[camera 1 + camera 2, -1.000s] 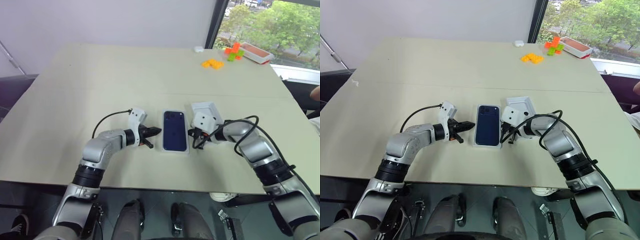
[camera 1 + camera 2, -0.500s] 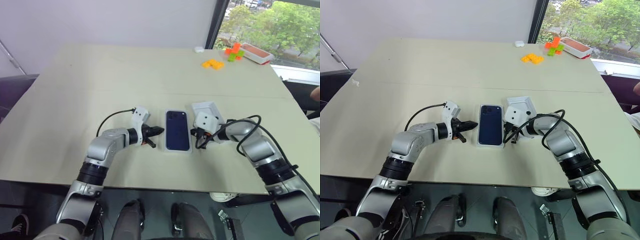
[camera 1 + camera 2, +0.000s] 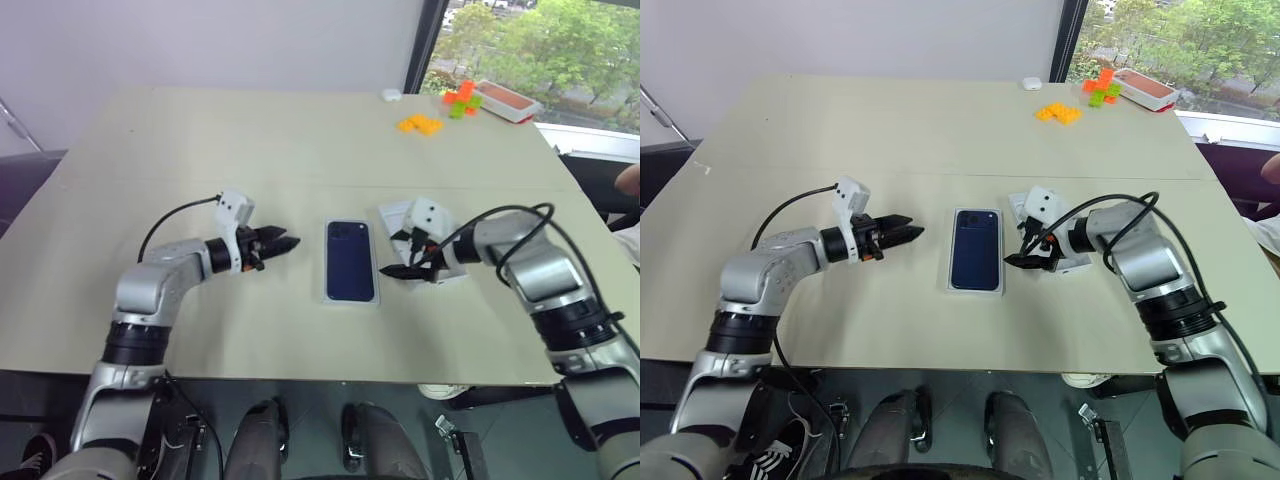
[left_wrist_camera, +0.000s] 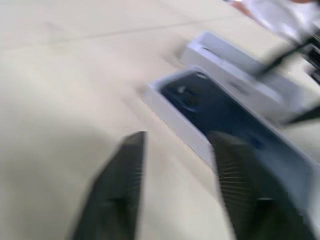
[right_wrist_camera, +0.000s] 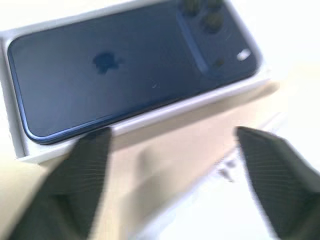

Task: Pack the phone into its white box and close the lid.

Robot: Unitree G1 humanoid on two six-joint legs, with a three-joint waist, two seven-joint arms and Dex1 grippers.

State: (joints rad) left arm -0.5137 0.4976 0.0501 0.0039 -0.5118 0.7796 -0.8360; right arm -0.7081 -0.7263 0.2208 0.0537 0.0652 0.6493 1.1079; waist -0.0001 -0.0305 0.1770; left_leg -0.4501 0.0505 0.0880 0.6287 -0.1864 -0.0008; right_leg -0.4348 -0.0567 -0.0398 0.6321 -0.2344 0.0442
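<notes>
Navy phone [image 3: 349, 261] in white box [image 3: 326, 285] on beige table [image 3: 250, 140]

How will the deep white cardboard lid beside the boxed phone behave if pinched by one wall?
Probably light: the deep white cardboard lid looks like a thin-walled shell. A pinched wall may flex, though the box shape should keep it stiff. Pushed, it would likely slide on the smooth beige table, not tip.

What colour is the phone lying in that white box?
Dark navy blue and glossy; the phone shows best in the right wrist view, lying in the white box.
</notes>
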